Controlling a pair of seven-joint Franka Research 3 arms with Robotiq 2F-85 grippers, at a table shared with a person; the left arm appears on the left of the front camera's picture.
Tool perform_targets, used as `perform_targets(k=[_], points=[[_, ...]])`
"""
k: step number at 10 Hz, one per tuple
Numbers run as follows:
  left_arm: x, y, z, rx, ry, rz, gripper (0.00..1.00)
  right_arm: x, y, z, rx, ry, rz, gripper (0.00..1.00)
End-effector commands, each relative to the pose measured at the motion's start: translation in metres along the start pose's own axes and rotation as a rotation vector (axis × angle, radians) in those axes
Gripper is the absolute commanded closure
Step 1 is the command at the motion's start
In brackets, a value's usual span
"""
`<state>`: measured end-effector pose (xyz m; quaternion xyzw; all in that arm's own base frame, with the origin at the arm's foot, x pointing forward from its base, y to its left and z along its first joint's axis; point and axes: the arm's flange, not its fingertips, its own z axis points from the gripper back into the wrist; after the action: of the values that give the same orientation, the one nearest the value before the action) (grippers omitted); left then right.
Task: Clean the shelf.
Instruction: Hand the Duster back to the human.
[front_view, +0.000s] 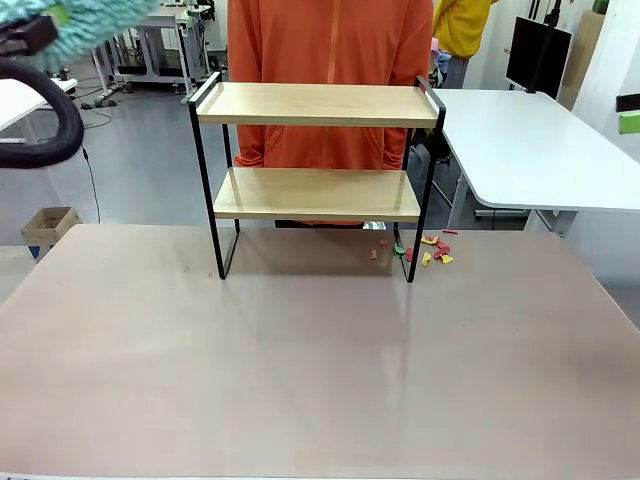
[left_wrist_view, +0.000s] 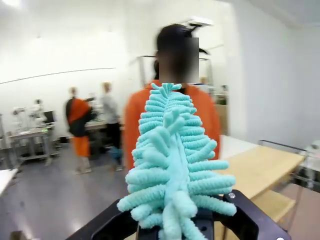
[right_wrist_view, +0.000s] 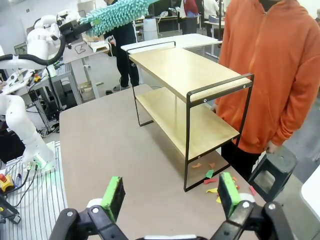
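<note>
A wide pinkish-grey table (front_view: 300, 380) fills the near ground of a busy workshop, with white tables off to the right and other benches behind. At the far left, raised high above the table's left edge, the left gripper (left_wrist_view: 172, 222) is clamped on the base of a turquoise duster (left_wrist_view: 172, 165), whose fluffy chenille fronds stand up past the fingers. From the right wrist camera the same duster (right_wrist_view: 117, 14) shows held aloft well to the side of the shelf, not touching it.

The shelf (front_view: 318, 105) stands at the middle of the table's far edge: two pale wooden boards in a thin black frame, both boards bare. A person in an orange top (front_view: 330, 40) stands close behind it. It looks light and rigid, so a hard sideways sweep could probably shift or tip it; the soft duster should give under gentle pressure, and strokes are best run along the boards. If the shelf needs steadying, the black rail at either end of the top board looks like the natural hold.

Right of the shelf's right front leg, small coloured scraps (front_view: 432, 250) lie scattered on the table. Farther right, the right gripper (right_wrist_view: 170, 197) hangs with its green pads spread wide, holding nothing.
</note>
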<state>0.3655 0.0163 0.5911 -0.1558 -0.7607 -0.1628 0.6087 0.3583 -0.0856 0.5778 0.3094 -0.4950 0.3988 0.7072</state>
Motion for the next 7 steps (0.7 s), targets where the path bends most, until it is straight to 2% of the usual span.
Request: perform_targets(k=[1,4,7], points=[[-0.011,-0.006,0.005,0.138,0.020,-0.042,0.82,0.001,-0.002,-0.001,-0.003,-0.028,0.019,0.00],[-0.036,0.014,0.012,0.278,0.130,-0.089,0.82,0.001,-0.002,-0.001,-0.003,-0.028,0.019,0.00],[-0.095,0.023,0.026,0.317,0.208,-0.035,0.82,0.001,-0.002,-0.001,-0.003,-0.028,0.019,0.00]])
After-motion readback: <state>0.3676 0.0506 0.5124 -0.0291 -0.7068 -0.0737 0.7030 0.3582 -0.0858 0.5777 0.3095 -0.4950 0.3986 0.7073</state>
